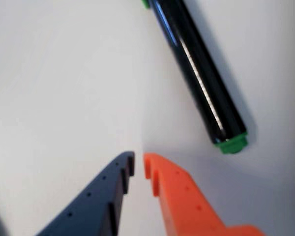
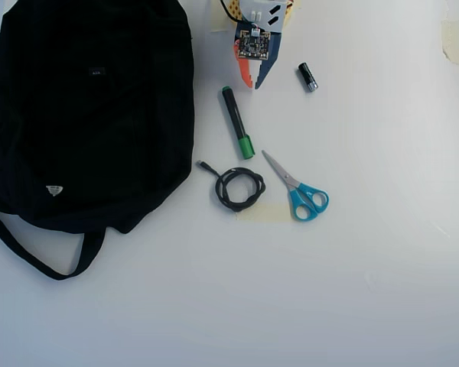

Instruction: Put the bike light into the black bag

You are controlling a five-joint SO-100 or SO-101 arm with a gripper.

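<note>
- Hovering at the top of the overhead view, the end effector [image 2: 254,82] points down at the bench [image 2: 382,267]; the wrist view shows its blue and orange fingers narrowed to a slim gap and holding nothing [image 1: 138,162].
- Just beside it lies a black marker [image 2: 237,122] with green ends, which also fills the upper right of the wrist view [image 1: 201,83].
- To the right of the end effector in the overhead view sits 1 small black-and-silver cylinder [image 2: 307,77]; blue-handled scissors [image 2: 298,191] lie lower down.
- No block with a red lens shows clearly in either view. The likeliest candidate for the light is the small black-and-silver cylinder to the right of the end effector.
- The bag [image 2: 92,115] lies flat at the left, well apart from the end effector, with no opening showing from above.
- Judging by its kind, the light should be light, hard-cased and a little slick. Pinching the body across 2 flat sides looks safer than hooking the strap, which could slip or swing.
</note>
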